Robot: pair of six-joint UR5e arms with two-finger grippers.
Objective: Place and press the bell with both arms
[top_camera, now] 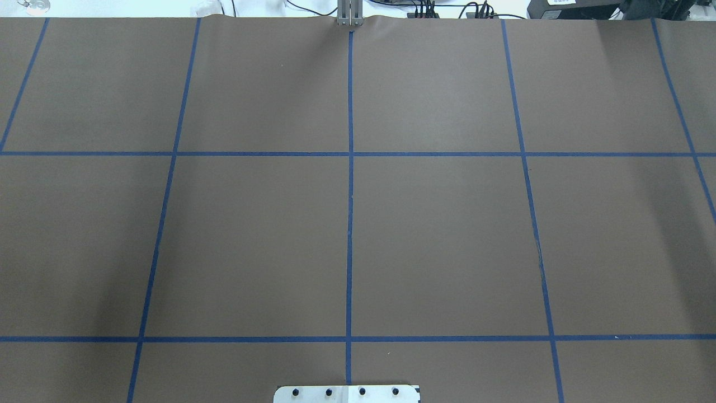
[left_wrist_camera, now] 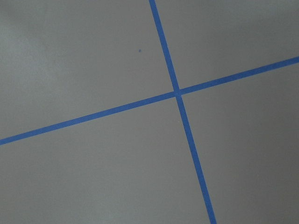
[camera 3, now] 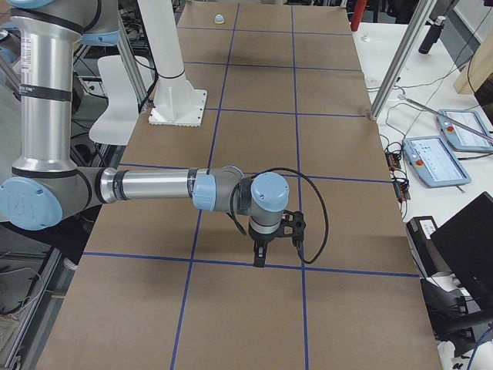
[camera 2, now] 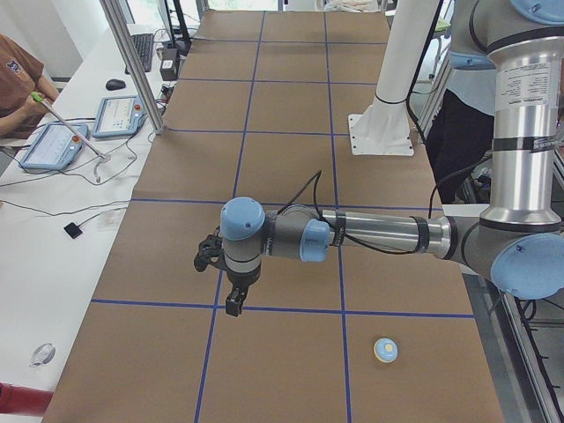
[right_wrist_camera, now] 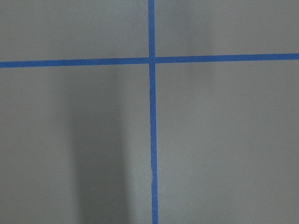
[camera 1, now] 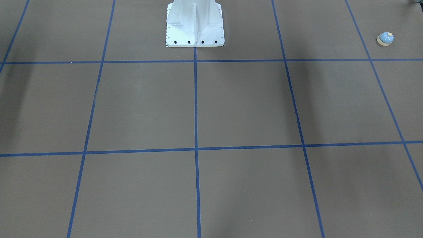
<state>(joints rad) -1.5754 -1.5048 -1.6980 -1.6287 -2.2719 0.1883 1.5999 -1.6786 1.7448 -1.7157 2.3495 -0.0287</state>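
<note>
Bell (camera 2: 385,351) sits nr table (camera 2: 282,106) edge, well apart from left gripper (camera 2: 233,305) & right gripper (camera 3: 259,260); jaws: can't tell.

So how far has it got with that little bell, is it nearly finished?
Nothing looks done yet. The bell sits alone on the table, far out on the robot's left, untouched. Nothing is in hand: the left pincer and right pincer hang above the table, both apart from the bell. Left to do: pick it up, place it, then press its button.
</note>
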